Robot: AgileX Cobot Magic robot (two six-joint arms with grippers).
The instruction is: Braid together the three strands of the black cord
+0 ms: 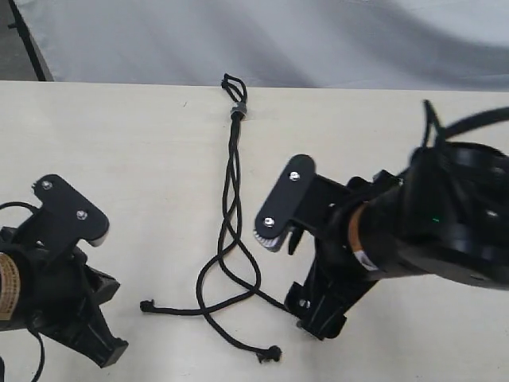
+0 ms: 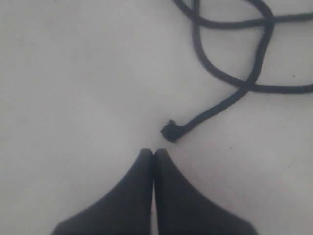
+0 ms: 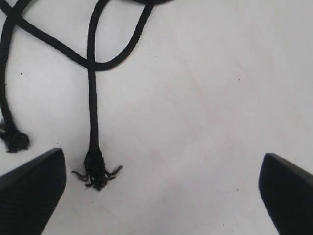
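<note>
The black cord [image 1: 231, 183] lies on the pale table, with its short loops and grey band [image 1: 237, 109] at the far end. Its three strands [image 1: 228, 239] run toward me and cross loosely. One knotted tip [image 1: 147, 305] points left, another [image 1: 273, 353] lies near the front. A frayed tip [image 3: 96, 172] rests on the table between the fingers [image 3: 30, 188] of my right gripper [image 3: 161, 181], close to one finger, and the gripper is open and holds nothing. My left gripper [image 2: 154, 152] is shut and empty, a short way from a strand tip [image 2: 171, 131].
A light grey cloth [image 1: 278, 40] hangs behind the table's far edge. The right arm [image 1: 429, 231] reaches in from the right, its gripper [image 1: 316, 317] low over the table by the strand ends. The left arm [image 1: 56, 278] sits at the front left corner.
</note>
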